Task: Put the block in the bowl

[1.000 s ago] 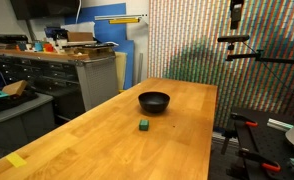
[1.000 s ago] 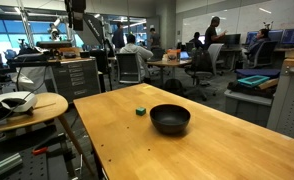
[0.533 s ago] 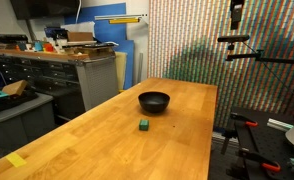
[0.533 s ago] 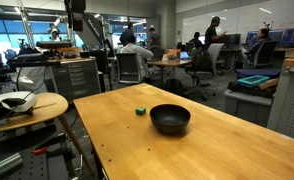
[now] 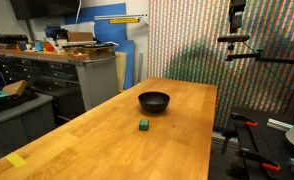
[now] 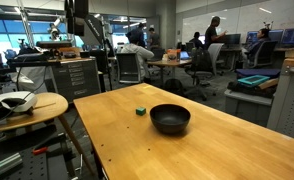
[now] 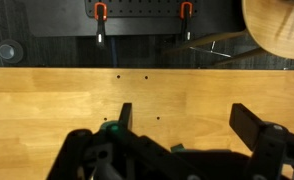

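Black fingers (image 7: pixel 125 115) of the gripper (image 7: pixel 187 118) stand spread wide apart in the wrist view, nothing between them, only bare wood of the table (image 7: pixel 47 100) and a corner of the block below. A few small dark holes dot the tabletop just ahead of the fingertips. Past the table's far edge: dark panel with two orange-handled clamps (image 7: pixel 100 12), and part of a round wooden side table (image 7: pixel 282 25) at the upper right corner.

Block (image 5: pixel 144 125) sits on the tabletop in both exterior views, flat on the wood, near the bowl (image 5: pixel 154 101) but not touching it, clear gap between. Bowl is upright, dark and glossy, nothing seen inside. In an exterior view the block (image 6: pixel 141 112) lies just beyond and to the side of the bowl (image 6: pixel 170 119), toward the table's far corner. A green corner of the block shows low in the wrist view, partly hidden by the gripper; the bowl doesn't show there.

Around: the round side table (image 6: pixel 32 105) off the table's edge, grey drawer cabinets (image 5: pixel 47 75), people seated at desks (image 6: pixel 137 45) in the background.
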Tool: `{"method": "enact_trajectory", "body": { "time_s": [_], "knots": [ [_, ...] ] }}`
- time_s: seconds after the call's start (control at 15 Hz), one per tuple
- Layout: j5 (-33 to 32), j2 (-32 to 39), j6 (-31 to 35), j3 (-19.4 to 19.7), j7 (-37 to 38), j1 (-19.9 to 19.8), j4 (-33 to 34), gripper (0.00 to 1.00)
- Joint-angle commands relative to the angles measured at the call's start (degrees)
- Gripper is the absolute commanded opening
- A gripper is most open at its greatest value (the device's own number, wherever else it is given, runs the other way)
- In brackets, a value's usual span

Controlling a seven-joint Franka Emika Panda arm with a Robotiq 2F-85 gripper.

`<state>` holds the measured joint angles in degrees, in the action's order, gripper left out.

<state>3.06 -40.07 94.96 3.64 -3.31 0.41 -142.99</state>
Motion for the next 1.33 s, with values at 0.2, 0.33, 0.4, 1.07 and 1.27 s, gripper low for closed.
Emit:
{"method": "enact_trajectory", "body": {
  "time_s": [0.2,0.33,0.4,1.07,1.27],
  "knots": [
    [0.8,10.0,8.3,-5.4,1.1,2.9,2.1,1.00],
    [1.9,14.9,10.7,-7.1,1.9,4.0,3.8,1.00],
    [2.4,17.5,11.9,-7.7,2.3,4.5,4.8,1.00],
    [3.6,39.2,24.5,-10.2,3.3,6.3,16.8,1.00],
    [3.6,44.1,28.3,-10.6,2.9,6.6,19.1,1.00]
  ]
}}
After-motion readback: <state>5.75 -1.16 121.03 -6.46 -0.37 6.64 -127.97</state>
